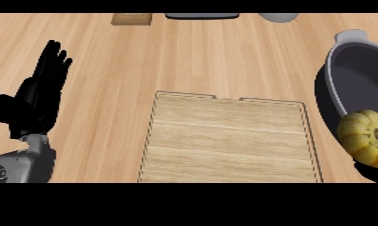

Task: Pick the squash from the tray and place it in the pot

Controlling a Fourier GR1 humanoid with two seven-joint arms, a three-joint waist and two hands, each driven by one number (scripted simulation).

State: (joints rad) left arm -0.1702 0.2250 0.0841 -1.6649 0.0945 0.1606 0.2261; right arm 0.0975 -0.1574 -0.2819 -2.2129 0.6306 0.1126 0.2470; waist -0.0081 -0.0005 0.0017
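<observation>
A yellow ribbed squash point(361, 136) shows at the right edge, over the near rim of the dark grey pot point(354, 72). Whether it rests in the pot or hangs above it I cannot tell. A dark shape sits just under the squash at the edge; my right hand is not otherwise visible. The wooden tray point(229, 140) lies in the middle of the counter with nothing on it. My left hand point(40, 90) rests open at the left edge, fingers up and straight.
Along the far edge of the counter sit a small brown block point(131, 18), a dark flat object point(201, 16) and a grey rounded object point(278, 17), each cut off by the view's top.
</observation>
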